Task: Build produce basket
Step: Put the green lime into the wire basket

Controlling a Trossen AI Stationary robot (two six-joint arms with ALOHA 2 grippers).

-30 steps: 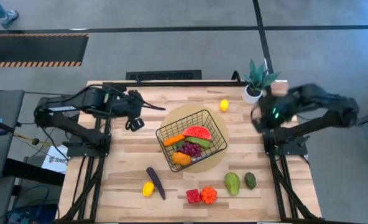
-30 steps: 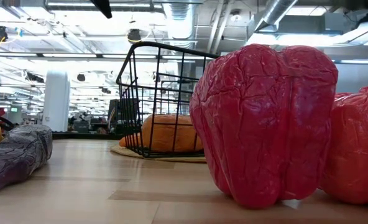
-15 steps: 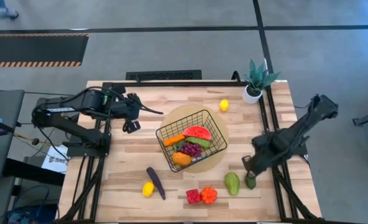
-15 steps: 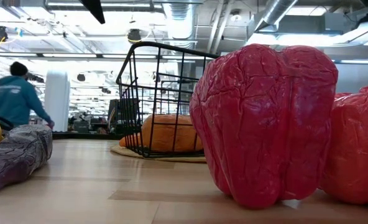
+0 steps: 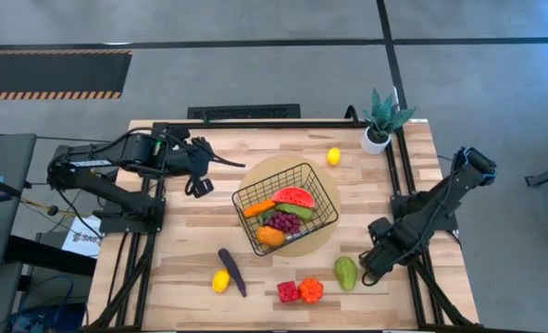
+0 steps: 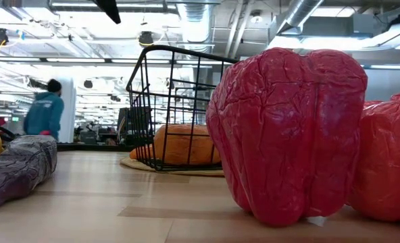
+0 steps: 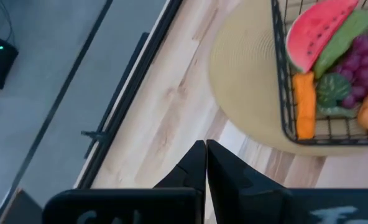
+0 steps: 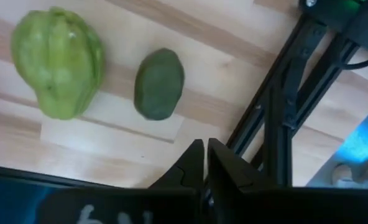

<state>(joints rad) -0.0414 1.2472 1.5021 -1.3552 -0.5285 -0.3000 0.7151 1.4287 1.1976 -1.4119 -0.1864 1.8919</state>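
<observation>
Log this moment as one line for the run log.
left gripper: shut, beside basket | right gripper: shut, above dark avocado | pale avocado: on table | basket: partly filled

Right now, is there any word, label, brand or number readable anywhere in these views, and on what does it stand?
None can be read.
Left gripper housing: pale marks, too blurred to read.
Right gripper housing: pale marks, too blurred to read.
Paper under the table by the left arm's stand: print too small to read.
</observation>
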